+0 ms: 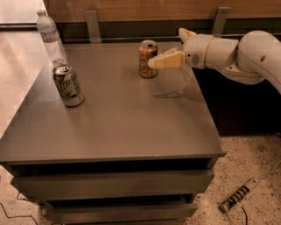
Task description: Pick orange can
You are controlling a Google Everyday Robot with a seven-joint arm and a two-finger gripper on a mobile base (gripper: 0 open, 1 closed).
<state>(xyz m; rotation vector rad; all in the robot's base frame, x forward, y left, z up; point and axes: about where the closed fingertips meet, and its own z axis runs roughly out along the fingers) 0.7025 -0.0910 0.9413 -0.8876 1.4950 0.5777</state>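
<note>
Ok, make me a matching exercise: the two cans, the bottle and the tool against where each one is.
1 orange can
2 green-and-white can
3 water bottle
4 tool

a back left corner of the table
b just right of the orange can
c left side, in front of the water bottle
d at the back, near the middle

Pairs: 1-d, 2-c, 3-a, 4-b.

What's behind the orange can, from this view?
Bare table top, then a dark gap under the wood wall. The strip directly behind the orange can is covered by it. The end effector, open, is at its right, one finger overlapping the can's right edge.
</note>
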